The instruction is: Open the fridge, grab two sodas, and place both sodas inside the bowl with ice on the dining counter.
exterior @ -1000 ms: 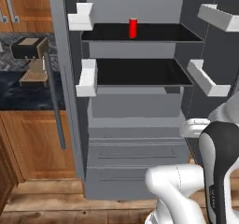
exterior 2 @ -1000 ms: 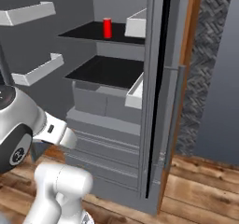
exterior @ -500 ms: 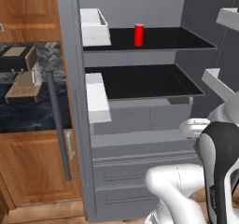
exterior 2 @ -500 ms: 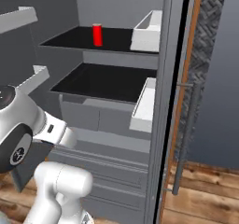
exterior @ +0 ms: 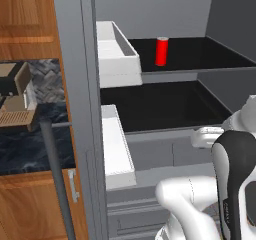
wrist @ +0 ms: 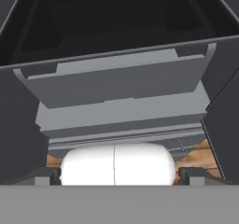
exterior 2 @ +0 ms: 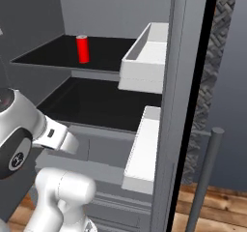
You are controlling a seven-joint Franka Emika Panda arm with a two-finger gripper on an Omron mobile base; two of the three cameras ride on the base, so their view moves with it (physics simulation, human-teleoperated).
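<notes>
Inside, the open fridge [exterior: 150,149] holds one red soda can [exterior: 161,51] upright on its upper black shelf [exterior 2: 48,57]. White door bins [exterior 2: 147,57] look empty; no lettering on the can is legible. The fingers are wide open.

Across the last second both base views close in on the open fridge [exterior: 165,109], so the base is driving toward it and the whole scene grows larger in frame. The red soda [exterior: 161,51] on the upper dark shelf now sits bigger and lower in the left base view, and bigger in the right base view [exterior 2: 83,49]; it has not shifted on its shelf. The white door bins [exterior: 116,54] swell toward the camera, and the left door's bar handle [exterior: 56,179] drops to the lower left corner. The coffee machine [exterior: 15,96] on the left counter slides toward the left edge. The floor planks, visible earlier under the fridge, have left the left base view.
</notes>
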